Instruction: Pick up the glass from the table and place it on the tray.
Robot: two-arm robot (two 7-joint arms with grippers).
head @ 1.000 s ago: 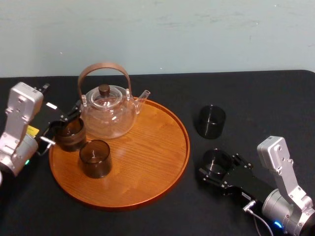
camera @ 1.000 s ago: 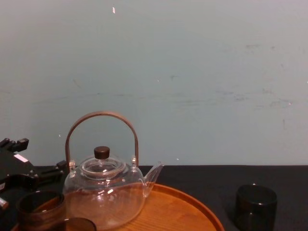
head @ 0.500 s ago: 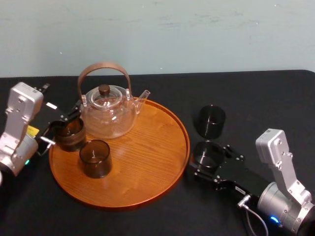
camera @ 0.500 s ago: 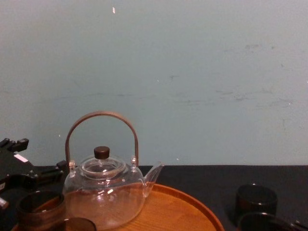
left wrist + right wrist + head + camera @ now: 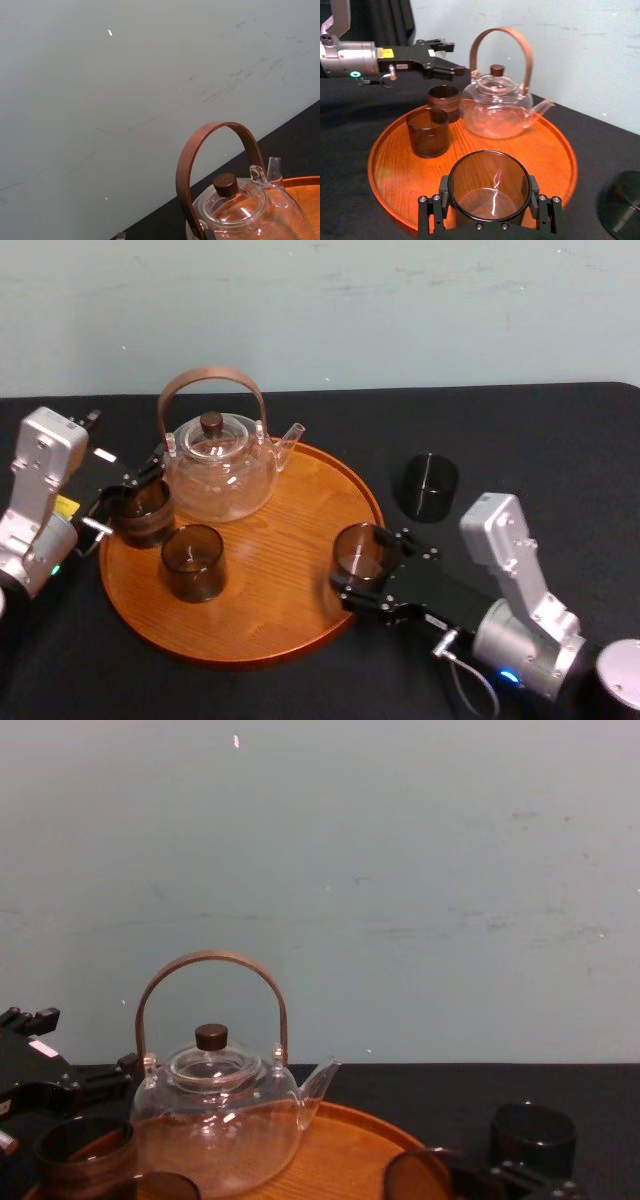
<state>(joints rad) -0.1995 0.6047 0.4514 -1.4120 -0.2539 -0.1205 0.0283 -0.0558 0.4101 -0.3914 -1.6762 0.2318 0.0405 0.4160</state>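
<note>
Moved since prior frame: R gripper (image 5: 362, 570) brought glass (image 5: 358, 552) from table to just inside tray (image 5: 268, 652) right rim, jaws clamped on its sidewall. Light, rigid, slick, brittle: grip mid-wall, moderate force. L gripper (image 5: 125, 502) idle at tray left; jaws open, empty.

Head view looks down on the whole tray (image 5: 285, 545); chest view looks low and level across it; both wrist views sit nearer; all four share the teapot (image 5: 218, 468).

a clear teapot (image 5: 218, 465) stands left of a black, perhaps upturned, cup (image 5: 430, 486) on the dark table (image 5: 530, 440).
</note>
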